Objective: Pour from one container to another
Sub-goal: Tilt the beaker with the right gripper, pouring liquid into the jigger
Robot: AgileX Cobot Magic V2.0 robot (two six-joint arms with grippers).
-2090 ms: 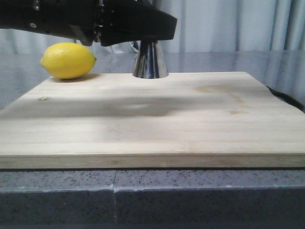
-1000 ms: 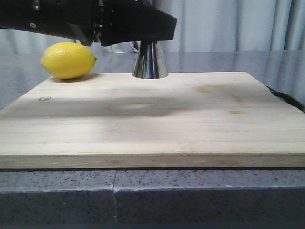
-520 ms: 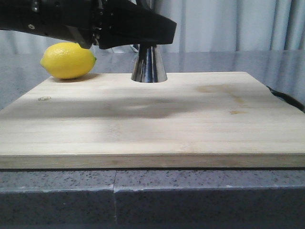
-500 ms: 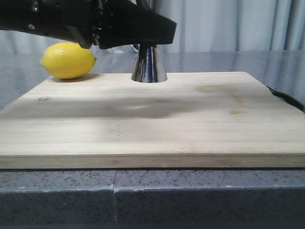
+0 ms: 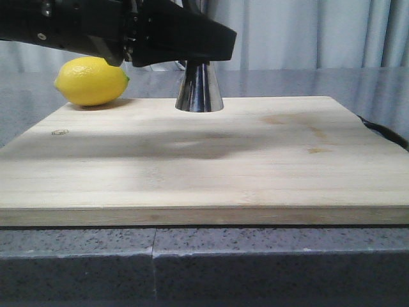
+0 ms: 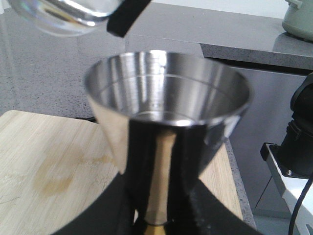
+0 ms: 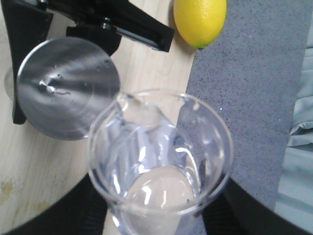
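The steel jigger [image 6: 168,112] stands upright between my left gripper's [image 6: 157,218] black fingers, which are shut on its gold-banded waist. In the front view its lower cone [image 5: 199,87] shows, at the far part of the wooden board [image 5: 204,166], under the left gripper [image 5: 192,41]. Seen from above, a few clear drops glint in the jigger's cup [image 7: 68,88]. My right gripper [image 7: 159,218] is shut on the clear glass beaker [image 7: 159,156], held close beside the jigger's rim. In the left wrist view the beaker [image 6: 61,14] hangs tilted just above and to the side of that rim.
A yellow lemon [image 5: 91,80] lies at the board's far left corner, close to the left arm, and shows as a lemon [image 7: 199,18] in the right wrist view too. The board rests on a grey speckled counter [image 5: 77,256]. A black cable [image 5: 383,133] lies off the board's right edge.
The jigger and the left gripper have hardly moved. The lemon and the board have not moved.
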